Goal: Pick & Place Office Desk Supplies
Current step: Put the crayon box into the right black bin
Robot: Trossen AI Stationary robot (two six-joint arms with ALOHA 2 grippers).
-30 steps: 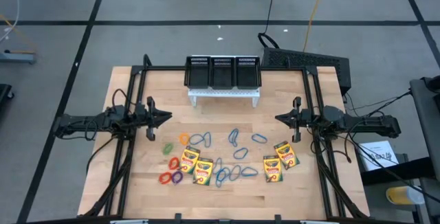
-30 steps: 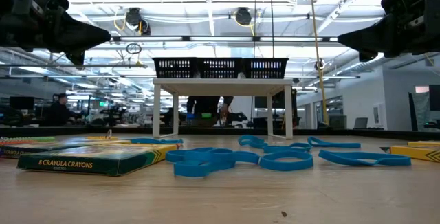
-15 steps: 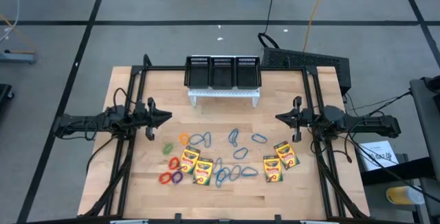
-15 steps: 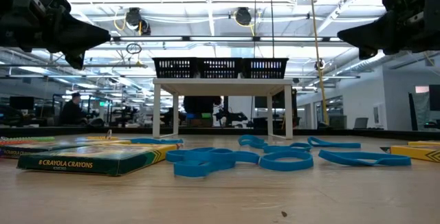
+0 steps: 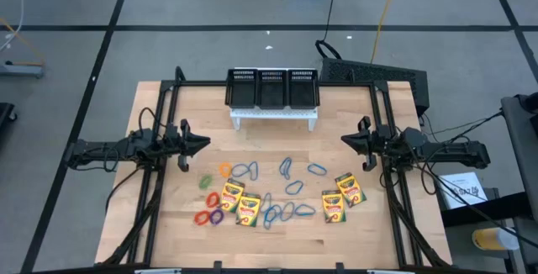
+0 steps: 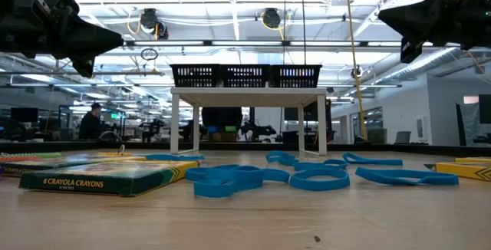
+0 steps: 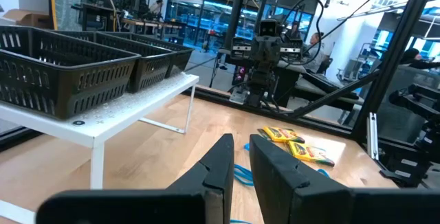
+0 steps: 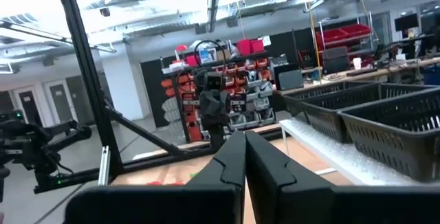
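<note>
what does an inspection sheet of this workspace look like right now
surface: wooden table, bare around the supplies
job's things: four crayon boxes, blue loops and small coloured loops lie loose on the wood; none in the organiser
clutter: black mesh organiser on a white stand at the table's back edge
grippers: left claw slightly open, empty, raised over the table's left side; right claw shut, empty, raised over its right side
cables: black and yellow cables run across the floor behind the table
surroundings: open workshop, a person far behind the table
</note>
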